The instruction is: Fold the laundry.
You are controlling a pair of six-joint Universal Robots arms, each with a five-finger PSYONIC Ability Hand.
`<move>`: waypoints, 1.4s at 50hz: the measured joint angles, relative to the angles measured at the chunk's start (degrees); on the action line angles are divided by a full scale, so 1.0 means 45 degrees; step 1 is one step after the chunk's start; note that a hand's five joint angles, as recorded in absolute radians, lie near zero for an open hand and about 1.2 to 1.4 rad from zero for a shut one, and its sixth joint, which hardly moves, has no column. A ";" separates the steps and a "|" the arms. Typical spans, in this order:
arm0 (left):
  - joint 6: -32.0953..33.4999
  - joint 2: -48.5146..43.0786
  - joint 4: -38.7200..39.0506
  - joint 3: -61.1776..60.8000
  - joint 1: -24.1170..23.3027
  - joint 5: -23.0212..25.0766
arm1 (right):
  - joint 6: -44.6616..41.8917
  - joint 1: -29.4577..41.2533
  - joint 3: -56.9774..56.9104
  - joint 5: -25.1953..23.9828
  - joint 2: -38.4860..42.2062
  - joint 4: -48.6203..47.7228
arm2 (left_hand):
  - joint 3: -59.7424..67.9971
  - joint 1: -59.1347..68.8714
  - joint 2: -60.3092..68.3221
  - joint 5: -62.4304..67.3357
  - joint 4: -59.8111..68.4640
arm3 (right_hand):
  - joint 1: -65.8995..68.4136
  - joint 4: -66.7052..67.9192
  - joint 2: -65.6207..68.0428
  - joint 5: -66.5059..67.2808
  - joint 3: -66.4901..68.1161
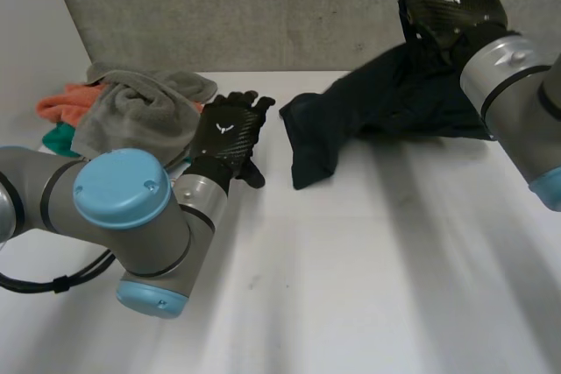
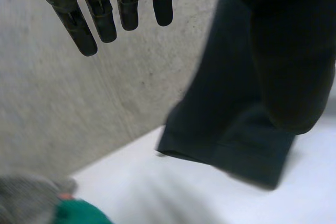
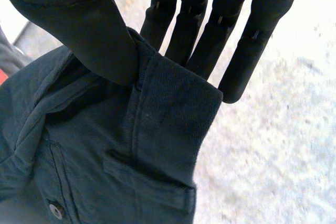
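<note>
The right hand (image 1: 456,8) is pinching the waistband of dark trousers (image 1: 386,98) between thumb and straight fingers, holding it raised at two o'clock; the legs are draping onto the white table (image 1: 368,269). The left hand (image 1: 228,133), fingers straight and empty, is hovering at ten o'clock beside a grey towel (image 1: 140,107).

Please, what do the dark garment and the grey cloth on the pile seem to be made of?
The dark garment seems to be a sturdy woven cotton with a matte finish: the right wrist view shows a fine weave, stitched seams and a button. The grey cloth is probably terry or fleece, soft and matte: its surface looks fuzzy and it lies in thick, rounded folds.
</note>
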 measured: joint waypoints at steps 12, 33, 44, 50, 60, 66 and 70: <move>-0.5049 -0.1711 -0.3461 0.1936 -0.0160 -0.0032 | 0.0571 0.1180 0.0029 0.0721 -0.2162 0.0940 | 0.1385 0.1452 0.1473 0.1564 0.1606 | 0.0000 0.0000 0.0000 -0.0001 0.0000; -0.7720 -0.0841 -0.4987 0.1862 -0.0187 0.0096 | 0.0536 0.1436 0.0620 0.1364 -0.2746 0.1379 | 1.2115 1.1835 1.2283 1.1723 1.2386 | 0.0000 0.0001 0.0000 -0.0001 0.0000; -0.5732 0.4839 -0.5551 0.0202 0.1735 0.0335 | -0.1115 -0.0188 0.0898 0.1026 -0.2759 0.3040 | 1.2128 1.1835 1.2284 1.1723 1.2388 | 0.0000 0.0001 0.0001 0.0000 0.0000; -0.3011 0.6946 -0.6289 -0.0052 0.2451 0.0731 | -0.2446 -0.1041 0.0929 0.0858 -0.2772 0.4397 | 1.2129 1.1835 1.2292 1.1723 1.2394 | 0.0000 0.0001 0.0000 0.0000 0.0000; 0.0474 0.6325 -0.6818 0.0017 0.2605 0.0859 | -0.3010 -0.1481 0.1117 0.0791 -0.1772 0.5433 | 1.2159 1.1835 1.2321 1.1723 1.2438 | 0.0001 0.0002 0.0001 0.0000 0.0000; 0.0886 0.3499 -0.5806 0.1838 0.2311 0.0783 | -0.2735 -0.1352 0.0509 0.0913 0.0069 0.4503 | 1.2188 1.1835 1.2338 1.1723 1.2440 | 0.0001 0.0002 0.0001 0.0000 0.0000; 0.1057 0.1855 -0.4509 0.4205 0.2150 0.0765 | -0.2304 -0.1289 -0.0692 0.1119 0.0999 0.2873 | 1.2198 1.1835 1.2343 1.1723 1.2441 | 0.0001 0.0002 0.0001 0.0000 0.0000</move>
